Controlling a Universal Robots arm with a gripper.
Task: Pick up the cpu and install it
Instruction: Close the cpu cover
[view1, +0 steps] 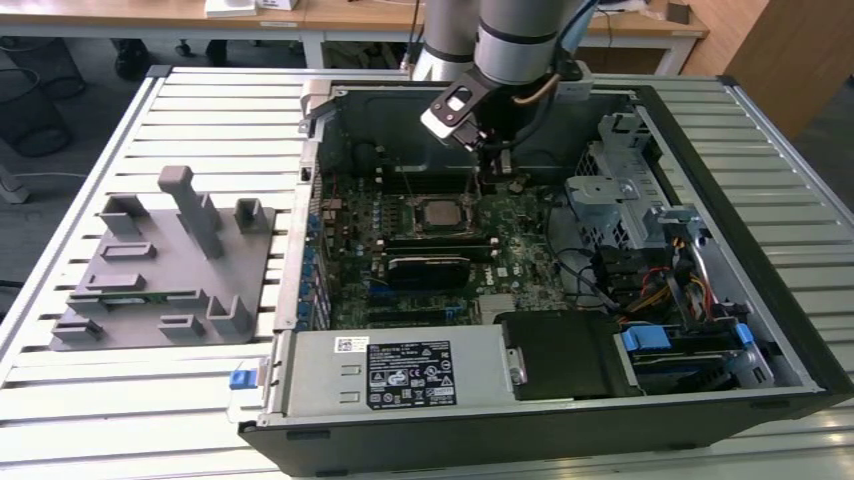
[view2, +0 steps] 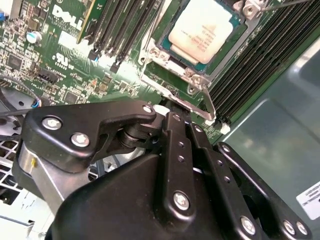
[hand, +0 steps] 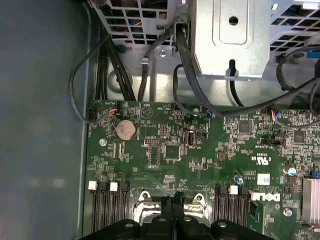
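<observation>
The cpu (view1: 438, 212) is a square chip with a silver lid, lying flat in the socket in the middle of the green motherboard (view1: 521, 262) inside the open computer case. In the second wrist view the cpu (view2: 202, 32) sits inside a metal socket frame (view2: 175, 92). My gripper (view1: 503, 181) hangs over the board just off the socket's corner, on the exterior view's right. Its black fingers are pressed together with nothing between them. In both wrist views the gripper's tips (view2: 171, 110) (hand: 175, 198) sit right at the socket frame's edge and its thin lever.
Rows of black memory slots (view2: 260, 65) flank the socket. A metal drive cage (view1: 607, 190) with loose cables stands on the exterior view's right of the board. A black block (view1: 427, 268) lies below the socket. A grey fixture plate (view1: 160, 265) rests on the slatted table outside the case.
</observation>
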